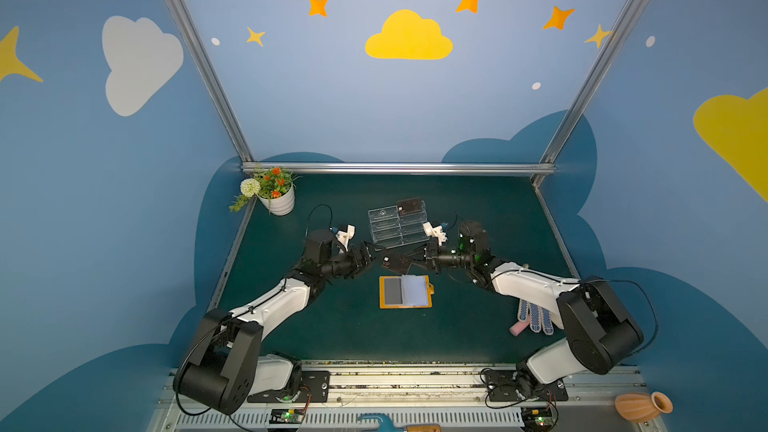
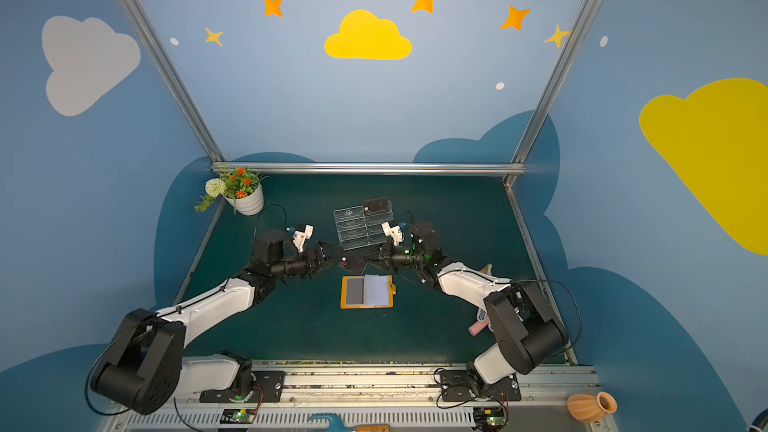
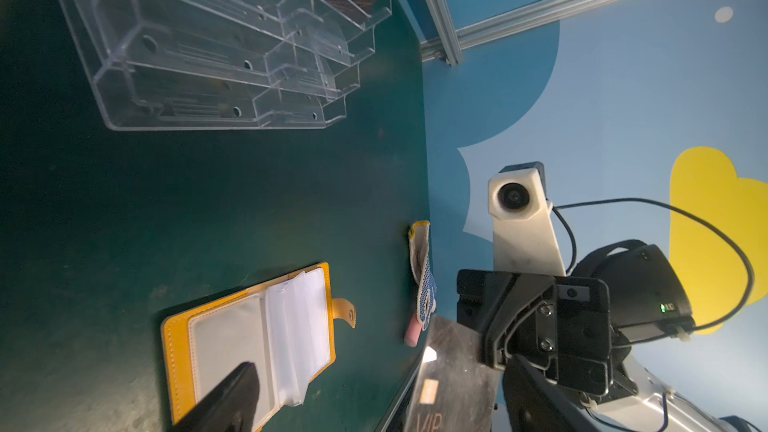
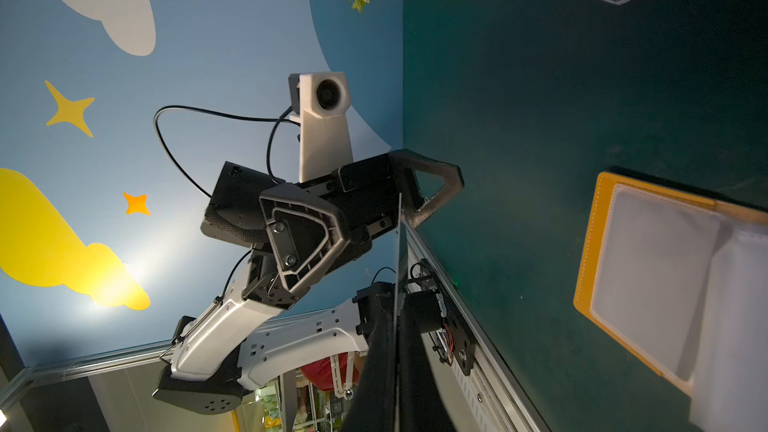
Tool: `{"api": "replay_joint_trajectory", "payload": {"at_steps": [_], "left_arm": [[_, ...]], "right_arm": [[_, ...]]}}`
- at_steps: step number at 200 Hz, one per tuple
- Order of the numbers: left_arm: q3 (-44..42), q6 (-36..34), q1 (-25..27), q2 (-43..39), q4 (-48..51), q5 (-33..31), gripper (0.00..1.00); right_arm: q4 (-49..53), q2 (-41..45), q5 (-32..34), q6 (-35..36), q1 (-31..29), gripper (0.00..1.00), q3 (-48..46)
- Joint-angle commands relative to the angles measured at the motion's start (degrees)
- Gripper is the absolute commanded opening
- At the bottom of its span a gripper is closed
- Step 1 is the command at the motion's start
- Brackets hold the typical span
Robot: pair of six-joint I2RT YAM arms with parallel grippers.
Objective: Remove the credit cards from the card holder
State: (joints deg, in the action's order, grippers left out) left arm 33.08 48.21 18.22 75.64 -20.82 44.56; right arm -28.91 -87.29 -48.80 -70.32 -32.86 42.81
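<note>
In both top views the right jaws pinch a card [image 1: 394,263] at 12 o'clock of the open card holder [image 1: 405,291], left jaws spread around its other end; an early release could drop it.

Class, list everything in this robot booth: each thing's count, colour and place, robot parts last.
table: 1, dark green, booth floor.
holder: 1, orange, open, mid-table.
stand: 1, clear, behind holder.
card: 2, dark brown, one held mid-air, one in stand's back tier.
plant pot: 1, white, back left corner.
glove: 1, white, blue-dotted, right side.
block: 1, pink, beside glove.
vase: 1, terracotta, front right, off table.
left claw: 1, black, open, at held card.
right claw: 1, black, shut on held card.
</note>
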Motion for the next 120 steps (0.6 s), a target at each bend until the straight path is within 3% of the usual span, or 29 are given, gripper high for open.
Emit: {"api": "replay_joint_trajectory", "payload": {"at_steps": [1, 91, 120], "left_arm": [[0.5, -3.1, -0.1, 0.2, -1.0, 2.7, 0.88], [0.8, -8.4, 2.5, 3.1, -0.5, 3.7, 0.79], [1.2, -10.5, 3.9, 5.3, -0.7, 2.9, 0.78]], "right_arm": [[1.3, 0.5, -2.5, 2.2, 0.4, 0.00, 0.0], [8.1, -0.6, -3.9, 8.0, 0.5, 0.00, 1.8], [17.5, 0.6, -1.6, 13.3, 0.5, 0.00, 3.5]]}}
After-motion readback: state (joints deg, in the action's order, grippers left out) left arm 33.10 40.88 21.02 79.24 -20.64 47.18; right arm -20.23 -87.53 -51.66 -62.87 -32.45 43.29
